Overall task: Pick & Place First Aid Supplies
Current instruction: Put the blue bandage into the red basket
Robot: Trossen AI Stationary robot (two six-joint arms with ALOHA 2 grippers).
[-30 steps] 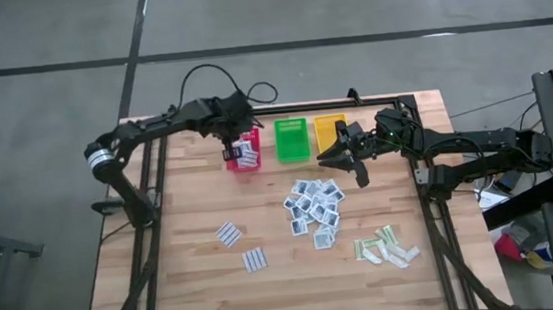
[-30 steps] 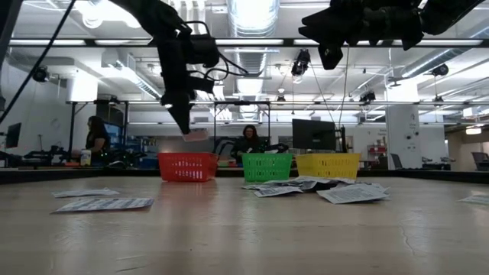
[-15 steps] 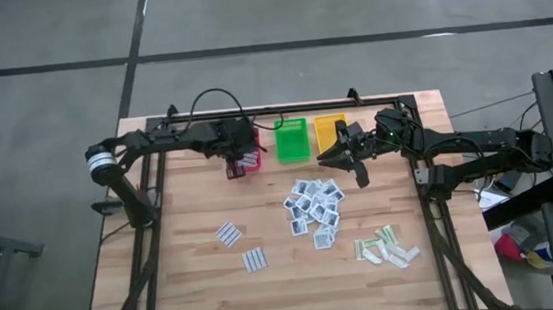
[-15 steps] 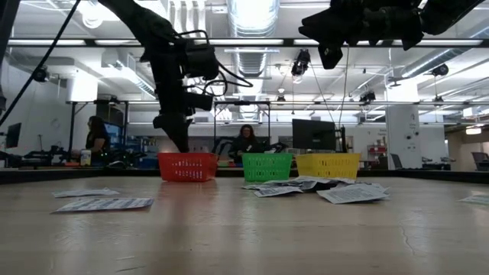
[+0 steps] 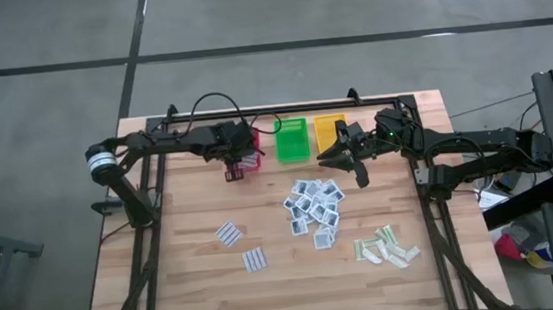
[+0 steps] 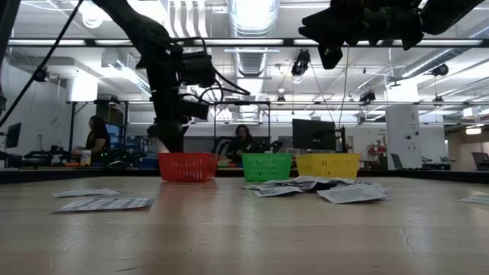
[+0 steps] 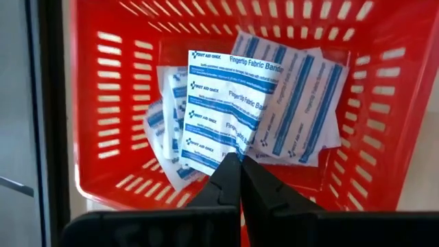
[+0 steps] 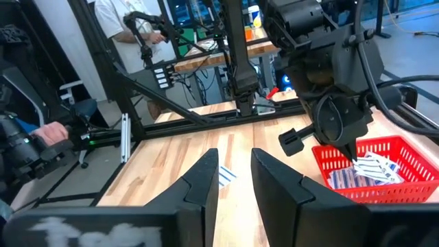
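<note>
My left gripper (image 7: 236, 165) is shut on an oblong white packet with blue stripes (image 7: 223, 103), low inside the red basket (image 5: 249, 157) at the table's far side. Other striped packets (image 7: 302, 103) lie on the basket's bottom. My right gripper (image 5: 338, 165) hangs open and holds nothing, in front of the yellow basket (image 5: 330, 130). A heap of small square white-blue packets (image 5: 313, 210) lies mid-table. Two striped packets (image 5: 228, 234) lie to the heap's left. Pale green-beige strips (image 5: 387, 248) lie near the right edge. My left gripper pinches the striped packet between its two fingertips at one short end, near a corner (image 7: 232, 152). The fingers slant steeply down from above. The packet reaches away from the fingers over the packets in the red basket; whether it rests on them, I cannot tell.
A green basket (image 5: 292, 141) stands between the red and the yellow one along the far edge. A black frame rail (image 5: 282, 108) runs behind the baskets. People sit at desks (image 6: 243, 143) in the room beyond the table.
My left gripper has gone down with the striped packet, from above the red basket's rim into the basket, staying shut. The packet now lies low over the others there.
</note>
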